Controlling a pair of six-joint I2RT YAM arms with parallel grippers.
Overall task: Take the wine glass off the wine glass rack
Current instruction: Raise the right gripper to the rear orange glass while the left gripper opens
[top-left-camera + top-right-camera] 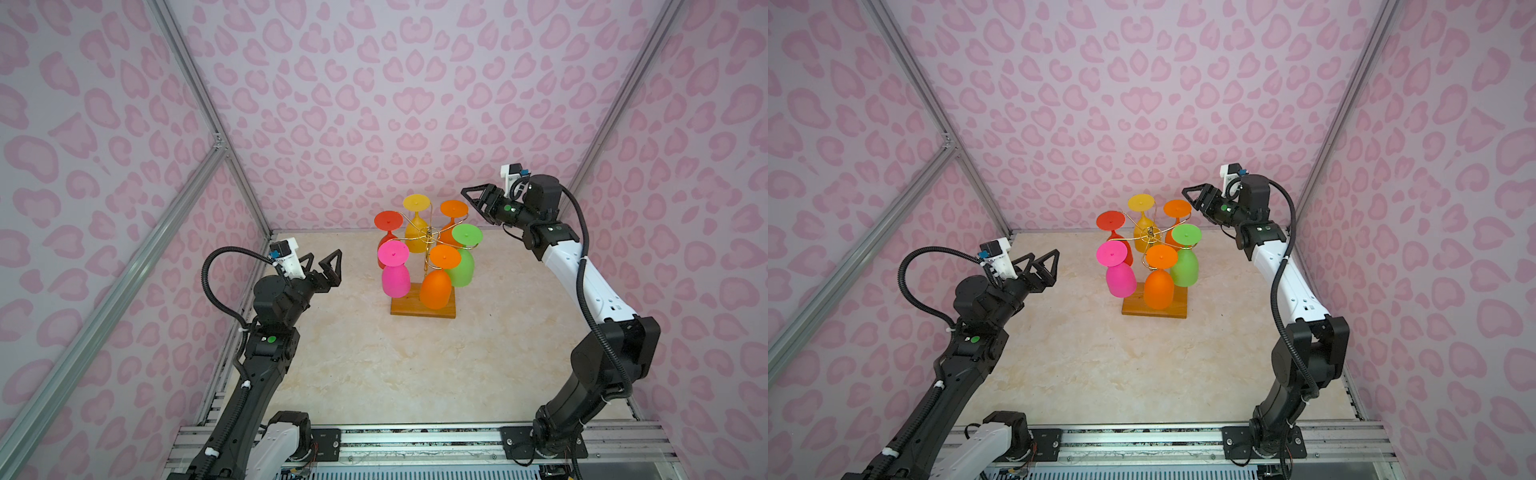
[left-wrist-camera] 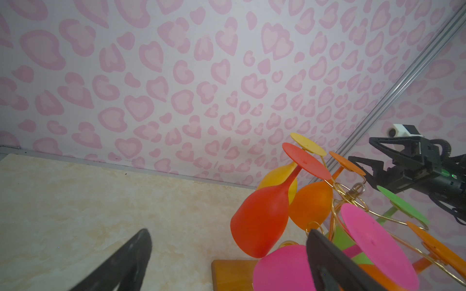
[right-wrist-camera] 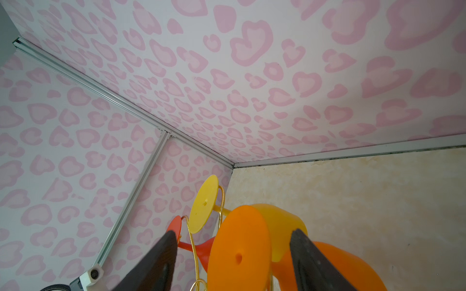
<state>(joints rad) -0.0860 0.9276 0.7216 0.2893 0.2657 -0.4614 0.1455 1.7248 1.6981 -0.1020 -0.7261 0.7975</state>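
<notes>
Right wrist view showed the right gripper (image 3: 233,231) with its jaws apart and nothing clamped. The round foot of an orange wine glass (image 3: 239,254) sat between its two black fingers (image 3: 158,264), with a gap on each side. That glass hung bowl-down from the wine glass rack (image 1: 405,306), on the arm nearest this gripper, and the rack stood on the marbled table (image 1: 353,353) below and ahead of the fingertips. Close things crowded the way. Just past the orange foot hung a yellow glass (image 3: 203,204), its bowl directly behind the orange one. A gold wire arm (image 3: 191,241) curled up beside one finger, and the foot of a red glass (image 3: 175,224) peeked out beyond that same finger. In both top views a green glass (image 1: 466,235) hung just beneath the right gripper on its near side, and its foot lay close under the lower finger. A pink glass (image 1: 392,270) and the red glass (image 1: 435,289) hung on the far side of the rack from this gripper, toward the other arm. The left gripper (image 1: 325,254) hovered with its jaws spread wide and empty, well apart from the rack. The pink and red glasses were the nearest things ahead of it, and the left wrist view showed the pink bowl partly behind one of its fingers. Pink heart-patterned walls (image 1: 374,104) closed in behind and beside both grippers.
</notes>
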